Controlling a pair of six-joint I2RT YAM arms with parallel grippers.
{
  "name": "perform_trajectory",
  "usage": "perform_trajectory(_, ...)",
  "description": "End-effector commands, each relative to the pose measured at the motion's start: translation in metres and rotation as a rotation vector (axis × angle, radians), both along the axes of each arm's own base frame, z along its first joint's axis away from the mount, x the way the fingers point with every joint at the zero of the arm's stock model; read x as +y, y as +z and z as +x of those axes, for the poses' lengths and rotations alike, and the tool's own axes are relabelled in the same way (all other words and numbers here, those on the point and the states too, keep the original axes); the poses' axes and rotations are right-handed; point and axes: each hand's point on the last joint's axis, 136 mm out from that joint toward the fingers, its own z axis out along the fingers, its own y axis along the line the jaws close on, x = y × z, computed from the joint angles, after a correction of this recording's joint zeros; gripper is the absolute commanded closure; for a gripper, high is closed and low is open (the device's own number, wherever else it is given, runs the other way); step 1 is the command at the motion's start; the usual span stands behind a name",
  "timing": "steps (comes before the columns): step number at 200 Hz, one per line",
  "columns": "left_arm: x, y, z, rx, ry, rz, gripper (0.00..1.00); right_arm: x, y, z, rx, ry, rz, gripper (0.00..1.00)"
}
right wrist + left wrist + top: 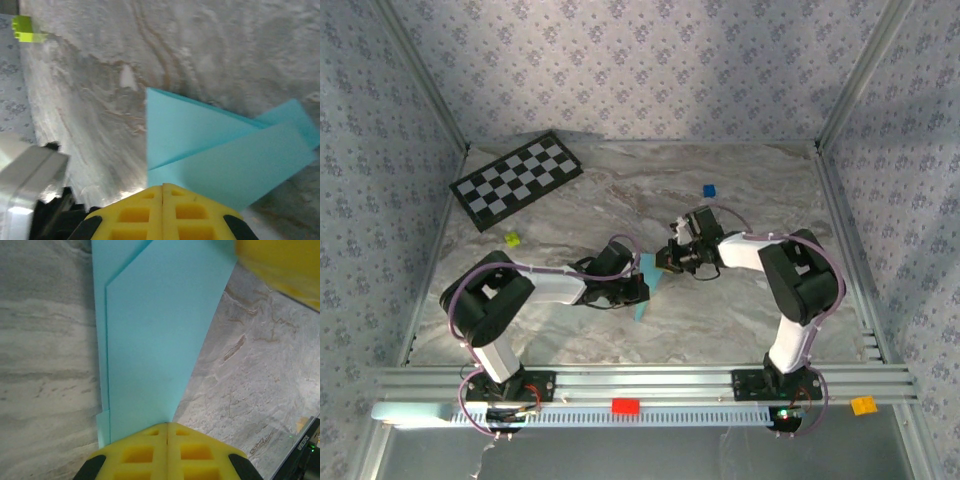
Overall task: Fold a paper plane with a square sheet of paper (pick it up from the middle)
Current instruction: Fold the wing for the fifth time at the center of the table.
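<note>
You had the paper plane (648,275) (155,340) lying under both grippers on the middle of the marble table (740,320).

Left gripper (167,426): yellow fingers pressed together, pressing on the folded paper. The layered folds ran off the top of the left wrist view.

Right gripper (163,187): likewise shut, moving over the paper.

From above, both claws hid most of the paper; a pale blue sliver showed.

Blurred yellow mass (280,265) in the left wrist view's corner: could not be identified.
</note>
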Motion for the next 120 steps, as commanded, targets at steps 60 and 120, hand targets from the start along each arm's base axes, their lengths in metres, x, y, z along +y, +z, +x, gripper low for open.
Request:
perform_trajectory(60, 0.032, -0.036, -0.020, 0.075, 0.044, 0.149, 1.00, -0.040, -0.022, 0.053, 0.059, -0.132, -0.087, 0.94)
perform_trajectory(120, 0.017, -0.006, -0.006, -0.008, 0.086, 0.083, 0.99, -0.041, 0.032, 0.056, -0.044, -0.139, -0.039, 0.90)
